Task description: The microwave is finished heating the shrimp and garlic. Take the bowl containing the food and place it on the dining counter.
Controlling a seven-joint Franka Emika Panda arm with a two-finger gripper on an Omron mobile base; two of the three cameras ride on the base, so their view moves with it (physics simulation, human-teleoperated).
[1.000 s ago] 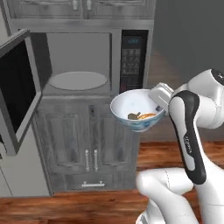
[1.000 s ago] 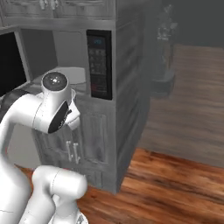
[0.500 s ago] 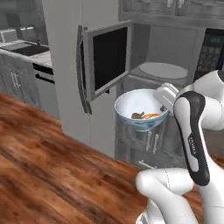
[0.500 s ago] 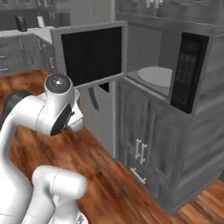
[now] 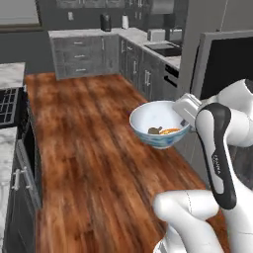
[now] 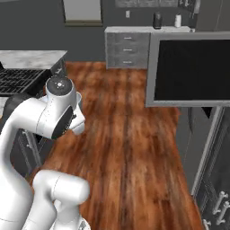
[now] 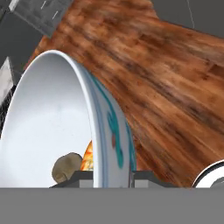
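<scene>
Bowl [image 5: 160, 124] hung in the air above the wooden floor [image 5: 94, 143], upright and level, carried at the end of the white arm [image 5: 220, 148]. The fingers [image 7: 83, 176] were clenched on its rim, one inside the wall and one outside, as the hand view showed. Inside lay the shrimp and garlic [image 5: 162, 131], a brownish lump beside an orange morsel near the bottom of the pale interior. The blue pattern ran around the outer wall. Behind the arm the microwave door [image 6: 192, 69] stood swung out, black glass in a grey frame. A marble counter [image 6: 31, 58] edge and the stove grates [image 5: 7, 106] lay off to the left, well apart from the bowl.
</scene>
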